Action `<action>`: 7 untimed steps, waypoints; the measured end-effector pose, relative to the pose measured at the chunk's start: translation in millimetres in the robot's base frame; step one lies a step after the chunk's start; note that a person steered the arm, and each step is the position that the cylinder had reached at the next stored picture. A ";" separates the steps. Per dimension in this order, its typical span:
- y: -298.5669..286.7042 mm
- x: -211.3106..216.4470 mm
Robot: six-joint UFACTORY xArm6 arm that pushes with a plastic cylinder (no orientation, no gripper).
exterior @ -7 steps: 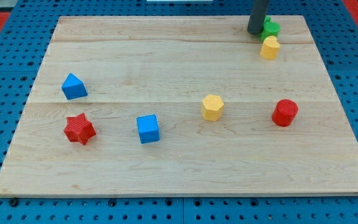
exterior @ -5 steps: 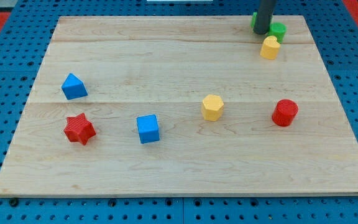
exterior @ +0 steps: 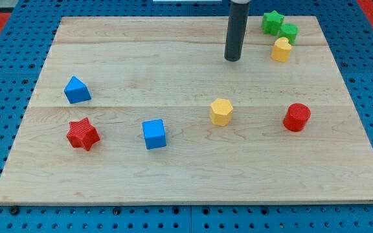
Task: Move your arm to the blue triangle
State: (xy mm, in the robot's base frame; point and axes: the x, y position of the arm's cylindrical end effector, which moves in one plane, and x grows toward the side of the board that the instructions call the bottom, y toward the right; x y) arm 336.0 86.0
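Observation:
The blue triangle (exterior: 76, 90) lies at the view's left on the wooden board (exterior: 186, 175). My tip (exterior: 232, 59) rests on the board near the view's top, right of centre, far to the right of the blue triangle and a little higher in the view. No block touches the tip. The nearest blocks are the yellow heart-shaped block (exterior: 280, 49) to its right and the green star to its upper right.
A red star (exterior: 82, 134) sits just below the blue triangle. A blue cube (exterior: 154, 134) is at lower centre-left. A red cylinder (exterior: 296, 117) is at the right. A green star (exterior: 272, 22) and a green block (exterior: 289, 32) sit at the top right.
My tip has moved left and down the view, away from the green and yellow blocks at the top right. The green star, hidden before, now shows. The green round block moved a little to the right.

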 end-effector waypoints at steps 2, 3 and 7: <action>-3.8 52.3; -3.8 52.3; -150.3 51.0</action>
State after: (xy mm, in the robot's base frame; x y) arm 387.0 -64.3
